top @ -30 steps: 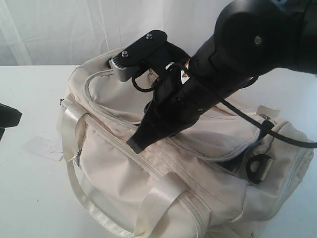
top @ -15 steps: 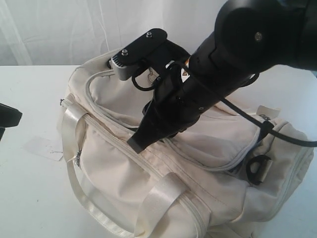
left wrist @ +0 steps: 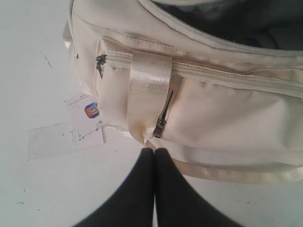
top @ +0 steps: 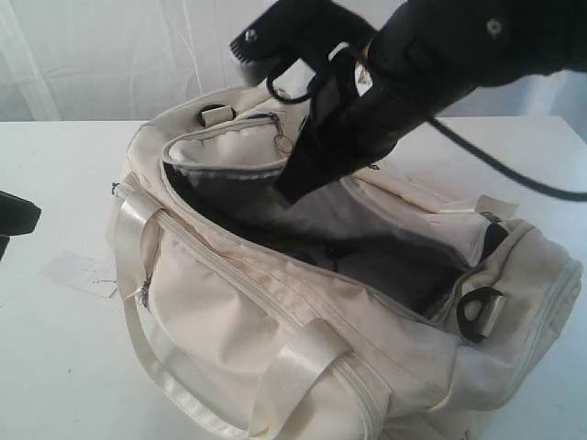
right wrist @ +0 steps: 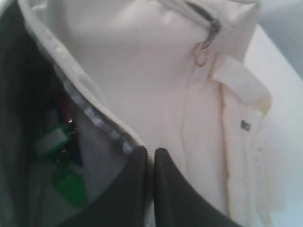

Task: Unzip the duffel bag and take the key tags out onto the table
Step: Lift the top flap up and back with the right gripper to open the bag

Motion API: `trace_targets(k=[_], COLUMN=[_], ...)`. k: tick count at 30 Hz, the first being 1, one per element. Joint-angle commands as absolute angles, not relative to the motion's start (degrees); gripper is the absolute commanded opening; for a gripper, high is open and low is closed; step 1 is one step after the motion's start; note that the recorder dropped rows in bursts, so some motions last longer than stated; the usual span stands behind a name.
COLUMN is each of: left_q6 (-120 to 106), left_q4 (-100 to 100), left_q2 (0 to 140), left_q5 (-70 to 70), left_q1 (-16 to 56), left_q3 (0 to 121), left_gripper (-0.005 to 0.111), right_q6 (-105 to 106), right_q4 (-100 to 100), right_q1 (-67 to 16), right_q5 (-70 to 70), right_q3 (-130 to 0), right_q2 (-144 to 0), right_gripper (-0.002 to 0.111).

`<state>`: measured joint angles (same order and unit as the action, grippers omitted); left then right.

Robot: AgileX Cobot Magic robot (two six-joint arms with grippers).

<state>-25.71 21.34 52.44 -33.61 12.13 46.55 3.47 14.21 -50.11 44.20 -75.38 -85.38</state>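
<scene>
1. Right hand (right wrist: 150, 151): fingers together. We judge them pinched on the zip edge of the raised flap (top: 229, 151) of the duffel bag (top: 303, 339), though the contact is partly hidden.
2. Key tags (right wrist: 59, 142): green and red plastic pieces on the grey lining (top: 385, 229), inside the opening, just beside and below the right hand's fingertips.
3. Left hand (left wrist: 154, 152): fingers together and holding nothing, over the worktop (left wrist: 28, 47), just short of the bag's strap (left wrist: 150, 78).
4. White paper tag (left wrist: 66, 137): flat on the worktop near the left hand; not the target.
5. Step in hand, as we read it: the bag is open and retrieval has not yet begun. We advise laying the flap well back so it cannot fall shut. The fingers should part before descending, then close on the ring or the bunched tags, not on the lining.
</scene>
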Motion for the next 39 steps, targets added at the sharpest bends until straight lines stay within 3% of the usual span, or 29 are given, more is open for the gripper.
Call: trace_targets(k=[1, 19, 36, 39], left_q6=[-25.5, -25.5, -25.5, -25.5], left_q4=[22.23, 22.71, 23.36, 23.83], left_q2=[51.94, 52.05, 52.05, 52.05], left_q5=[-33.93, -33.93, -34.73, -34.95], left_q1=[12.09, 12.09, 12.09, 12.09], left_q3=[46.11, 46.11, 46.11, 46.11], left_gripper=[0.0, 0.0, 0.0, 0.0], right_q6=[2.44, 2.65, 2.65, 2.77], right_q4=[17.24, 24.45, 31.71, 31.83], right_q1=[-45.24, -25.32, -16.43, -15.85], right_q5=[43.81, 36.25, 31.66, 30.49], right_q3=[-78.57, -80.51, -94.13, -94.13], right_q2=[-85.33, -91.36, -106.44, -107.27], right_gripper=[0.0, 0.0, 0.0, 0.009])
